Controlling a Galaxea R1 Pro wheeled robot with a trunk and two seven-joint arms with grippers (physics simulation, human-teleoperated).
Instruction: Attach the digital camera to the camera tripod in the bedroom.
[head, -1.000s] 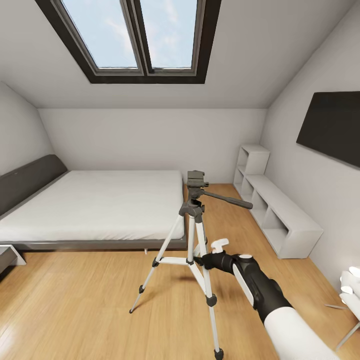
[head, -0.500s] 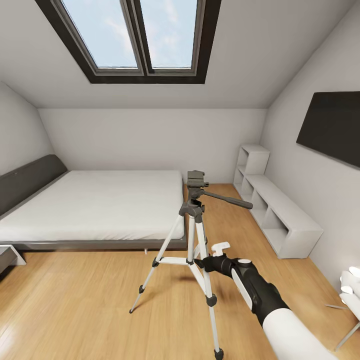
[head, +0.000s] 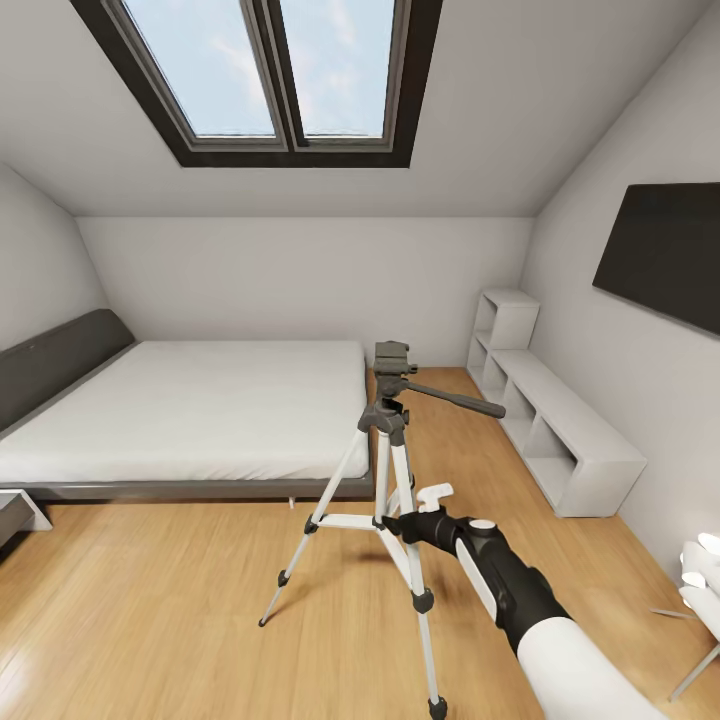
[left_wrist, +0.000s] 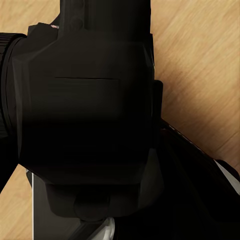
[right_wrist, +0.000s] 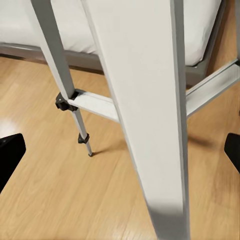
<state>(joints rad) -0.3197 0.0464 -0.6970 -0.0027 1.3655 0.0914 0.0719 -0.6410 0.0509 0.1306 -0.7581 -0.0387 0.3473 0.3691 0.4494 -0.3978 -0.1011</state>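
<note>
Our right gripper (head: 400, 522) spreads open around 1 silver leg of the camera tripod (head: 385, 420); our left gripper's state we cannot tell.

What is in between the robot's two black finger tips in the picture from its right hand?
A silver leg of the camera tripod stands between the fingertips of the right gripper, seen in the right wrist view.

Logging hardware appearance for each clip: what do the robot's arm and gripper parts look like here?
In the head view, the right arm has a glossy white upper shell, then a black forearm with a white side panel and a round white cap, ending in a black wrist bearing a small white tab. The right wrist view shows the right gripper's fingertips as black. No cables or markings are visible.
</note>
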